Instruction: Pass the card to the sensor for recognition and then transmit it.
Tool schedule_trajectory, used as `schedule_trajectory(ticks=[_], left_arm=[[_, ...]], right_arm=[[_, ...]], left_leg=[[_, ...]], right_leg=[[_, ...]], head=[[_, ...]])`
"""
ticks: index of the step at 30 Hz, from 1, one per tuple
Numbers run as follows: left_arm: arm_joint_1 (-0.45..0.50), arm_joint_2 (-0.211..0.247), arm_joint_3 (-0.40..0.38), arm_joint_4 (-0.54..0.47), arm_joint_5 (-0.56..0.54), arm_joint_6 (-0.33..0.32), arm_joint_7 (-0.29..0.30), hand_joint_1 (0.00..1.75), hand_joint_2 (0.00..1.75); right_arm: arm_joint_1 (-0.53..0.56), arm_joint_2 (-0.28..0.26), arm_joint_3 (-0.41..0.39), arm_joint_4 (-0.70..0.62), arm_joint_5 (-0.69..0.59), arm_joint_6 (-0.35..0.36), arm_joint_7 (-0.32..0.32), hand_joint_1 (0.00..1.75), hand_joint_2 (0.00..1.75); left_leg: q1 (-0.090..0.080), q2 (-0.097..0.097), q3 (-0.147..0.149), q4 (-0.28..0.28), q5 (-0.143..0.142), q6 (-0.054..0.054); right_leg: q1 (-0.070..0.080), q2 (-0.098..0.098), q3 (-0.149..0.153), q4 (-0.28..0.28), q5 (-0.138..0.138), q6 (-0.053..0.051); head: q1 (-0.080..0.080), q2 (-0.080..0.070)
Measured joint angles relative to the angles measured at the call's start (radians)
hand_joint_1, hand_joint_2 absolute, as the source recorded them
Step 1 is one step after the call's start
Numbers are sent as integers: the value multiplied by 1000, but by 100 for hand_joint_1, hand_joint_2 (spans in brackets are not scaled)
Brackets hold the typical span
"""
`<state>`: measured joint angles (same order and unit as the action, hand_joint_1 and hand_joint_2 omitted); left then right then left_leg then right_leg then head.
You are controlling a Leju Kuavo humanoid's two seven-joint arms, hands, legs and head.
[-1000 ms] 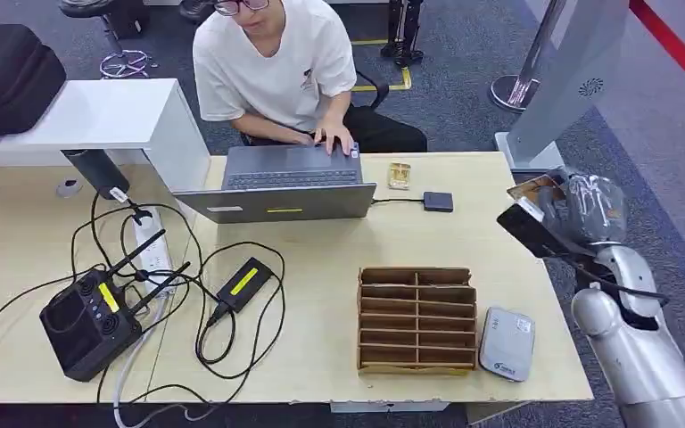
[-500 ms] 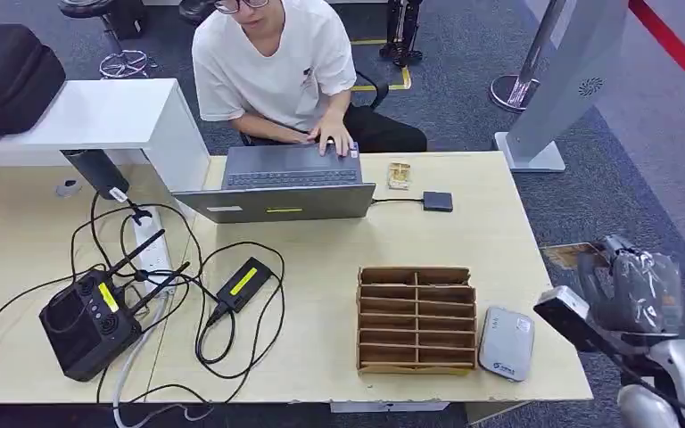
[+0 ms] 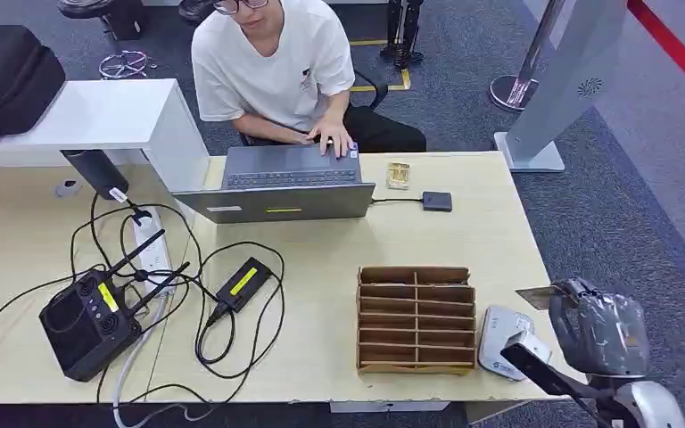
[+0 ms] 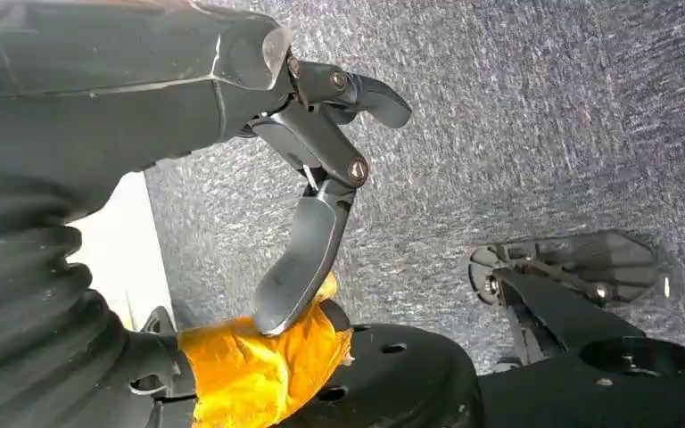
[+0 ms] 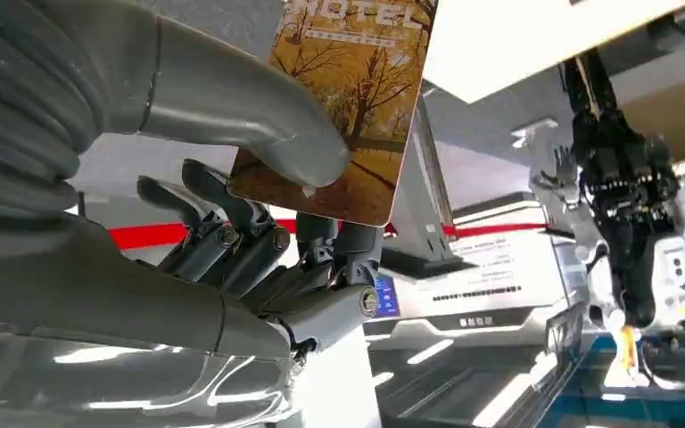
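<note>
A golden-brown autumn-tree pattern is shown on the flat hotel card [image 5: 348,98]; the pale wooden counter [image 3: 321,241] is set against speckled grey carpet floor [image 3: 624,205], beside a brown cardboard divided box [image 3: 417,319]

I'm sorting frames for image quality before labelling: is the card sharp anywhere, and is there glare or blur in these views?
Right wrist view: the card, pinched by the right hand, is sharp, its autumn-tree print readable; bright ceiling lights glare in the background. Head view: evenly lit table, card small and edge-on, print unreadable. Left wrist view: left hand crisp, carpet softly blurred.
</note>
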<state>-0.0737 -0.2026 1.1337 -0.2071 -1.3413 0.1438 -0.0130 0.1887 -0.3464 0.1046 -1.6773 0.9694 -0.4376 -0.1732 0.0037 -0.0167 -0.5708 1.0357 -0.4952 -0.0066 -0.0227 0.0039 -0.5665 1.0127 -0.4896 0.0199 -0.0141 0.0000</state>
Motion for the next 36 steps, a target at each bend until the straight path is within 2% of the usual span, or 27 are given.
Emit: schedule_trajectory(ticks=[12,25,36], left_arm=[[0,0,0,0,-12,0,13,0,175],[0,0,0,0,-13,-8,14,0,175],[-1,0,0,0,-14,-9,14,0,175]], right_arm=[[-14,44,94,95,28,-17,28,175,175],[2,47,154,139,20,-37,73,175,175],[-2,47,220,222,15,-89,112,175,175]], left_leg=[[0,0,0,0,0,0],[0,0,0,0,0,0],[0,1,1,0,0,0]], right_leg=[[0,0,0,0,0,0],[0,0,0,0,0,0],[0,1,0,0,0,0]], head=[[0,0],[0,0],[0,0]])
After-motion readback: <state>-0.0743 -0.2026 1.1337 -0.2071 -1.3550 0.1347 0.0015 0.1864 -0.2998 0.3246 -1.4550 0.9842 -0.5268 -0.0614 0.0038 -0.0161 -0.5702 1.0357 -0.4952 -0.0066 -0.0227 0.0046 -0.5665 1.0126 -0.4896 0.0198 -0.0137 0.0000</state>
